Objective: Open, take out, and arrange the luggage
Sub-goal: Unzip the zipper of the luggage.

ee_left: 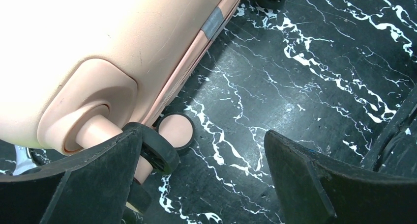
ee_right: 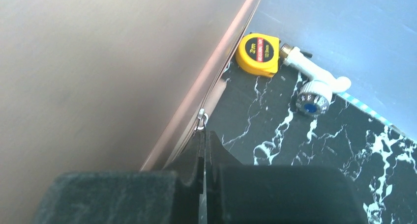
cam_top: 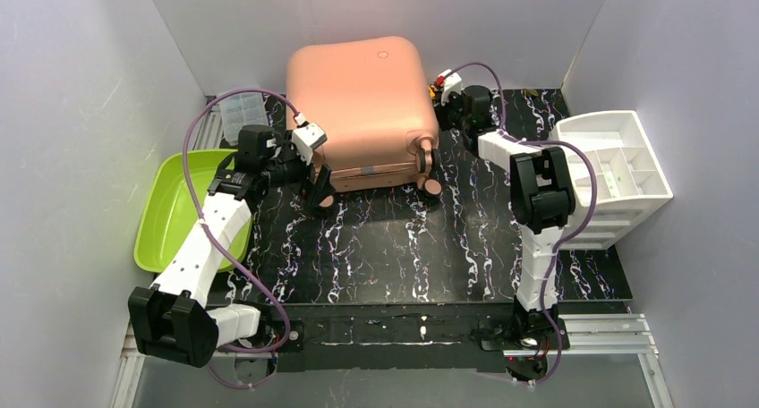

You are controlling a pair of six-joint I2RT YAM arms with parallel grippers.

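The left gripper (ee_left: 205,140) is seen spread wide, just beside a wheel (ee_left: 175,130) of the luggage (cam_top: 358,104), which is laid closed at the table's (cam_top: 403,247) back. The right gripper (ee_right: 204,133) is pressed together, tips at the zip pull (ee_right: 201,120).

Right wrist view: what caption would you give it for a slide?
Shut right gripper at the zipper pull of the suitcase; tape measure and tap beyond.
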